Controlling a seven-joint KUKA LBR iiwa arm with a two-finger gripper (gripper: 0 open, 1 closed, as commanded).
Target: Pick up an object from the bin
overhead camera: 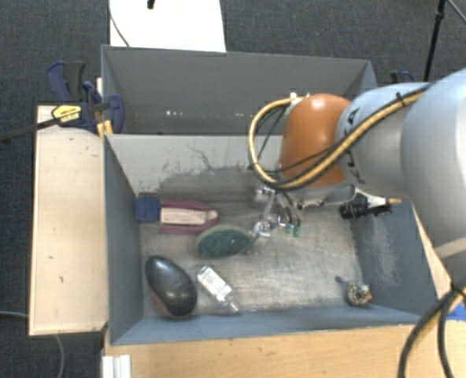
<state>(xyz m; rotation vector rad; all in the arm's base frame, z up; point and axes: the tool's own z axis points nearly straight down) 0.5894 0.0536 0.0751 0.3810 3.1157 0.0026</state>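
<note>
Though unlifted — green oval beside pincer

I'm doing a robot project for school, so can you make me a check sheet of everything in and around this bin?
Surface: grey metal bin, floor scuffed.
Job's things: dark green oval, mid-bin, nearest the gripper, lying flat.
Clutter: black oval lump, clear plastic piece, pink-and-white tube, blue block, small brown thing.
Grippers: gripper low beside the green oval's right end.
Cables: yellow-and-black cables looped round the orange wrist cover.
Surroundings: dark carpet.
</note>
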